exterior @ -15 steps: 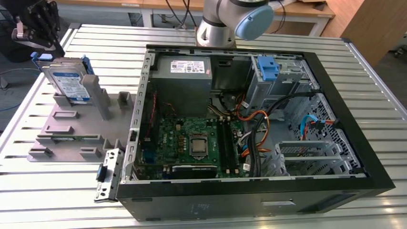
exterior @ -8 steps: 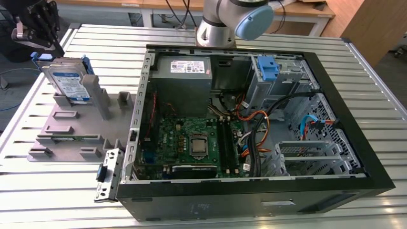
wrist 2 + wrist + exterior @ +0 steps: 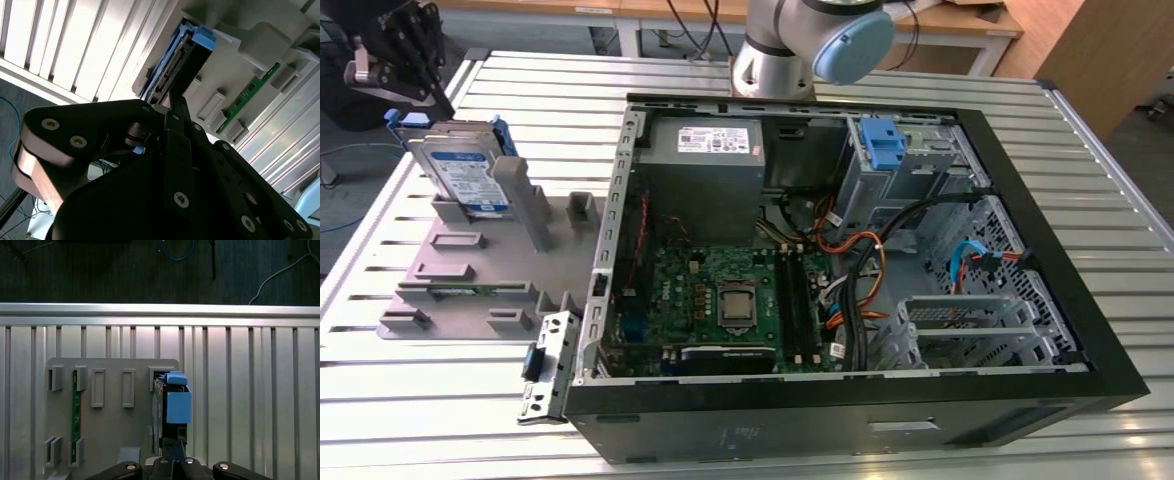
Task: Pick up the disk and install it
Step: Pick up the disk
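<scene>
The disk [image 3: 464, 170], a silver hard drive with a white and blue label and a blue frame, stands on edge in a grey holder [image 3: 467, 270] at the exterior view's left. My black gripper [image 3: 414, 98] hangs right over its upper edge. In both wrist views the disk [image 3: 172, 405] [image 3: 175, 60] shows edge-on, and my gripper [image 3: 173, 442] [image 3: 174, 97] has its fingers drawn together into one narrow tip at the disk's near end. Whether the tip touches the blue frame I cannot tell.
An open computer case [image 3: 1067, 300] lies on the slatted metal table, with a grey power-supply box [image 3: 707, 150], a motherboard and a metal drive cage with a blue latch [image 3: 887, 145]. The arm's base [image 3: 787, 50] stands behind the case. A green board [image 3: 75, 420] sits in the holder.
</scene>
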You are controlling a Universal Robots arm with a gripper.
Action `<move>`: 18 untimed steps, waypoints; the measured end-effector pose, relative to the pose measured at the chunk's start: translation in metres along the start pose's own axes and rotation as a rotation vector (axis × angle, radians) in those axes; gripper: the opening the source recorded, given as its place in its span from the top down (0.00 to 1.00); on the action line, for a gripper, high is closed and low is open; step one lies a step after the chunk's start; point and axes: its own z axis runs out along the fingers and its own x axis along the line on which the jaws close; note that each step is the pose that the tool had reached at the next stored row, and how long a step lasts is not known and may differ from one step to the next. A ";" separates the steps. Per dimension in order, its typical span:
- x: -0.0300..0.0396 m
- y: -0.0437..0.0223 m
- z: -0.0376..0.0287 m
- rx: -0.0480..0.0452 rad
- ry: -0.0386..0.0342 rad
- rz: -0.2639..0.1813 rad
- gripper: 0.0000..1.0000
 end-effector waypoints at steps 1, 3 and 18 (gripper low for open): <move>0.0000 0.0000 0.0005 0.0002 -0.0001 0.000 0.89; 0.0001 0.0000 0.0018 -0.0005 -0.0001 0.000 0.89; 0.0001 0.0000 0.0025 -0.0014 0.0001 0.000 0.89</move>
